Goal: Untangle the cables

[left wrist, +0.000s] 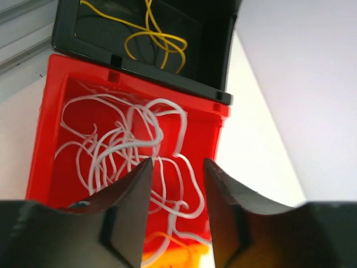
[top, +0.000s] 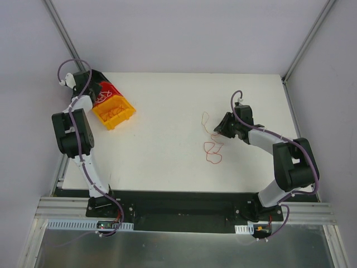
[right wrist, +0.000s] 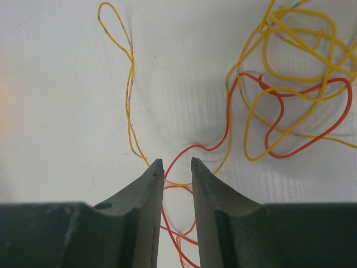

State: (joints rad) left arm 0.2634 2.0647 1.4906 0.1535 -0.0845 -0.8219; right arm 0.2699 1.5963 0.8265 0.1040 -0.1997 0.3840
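Observation:
On the white table lie loose cables [top: 213, 144], tangled together. Seen from the right wrist, a thin yellow cable [right wrist: 131, 95] and an orange-red cable [right wrist: 198, 146] cross under my right gripper [right wrist: 174, 162], which is low over them and open, its fingertips a narrow gap apart with strands running beneath. This gripper [top: 217, 129] sits just right of the tangle. My left gripper [left wrist: 178, 162] is open, hovering over a red bin [left wrist: 50, 123] full of white cables [left wrist: 117, 145]; nothing is between its fingers. It [top: 96, 89] is at the far left.
A black bin [left wrist: 217, 56] beyond the red one holds a yellow cable [left wrist: 159, 42]. A yellow bin [top: 131, 111] with orange strands stands against the red bin's near side. The three bins [top: 109, 89] cluster at the table's far left corner.

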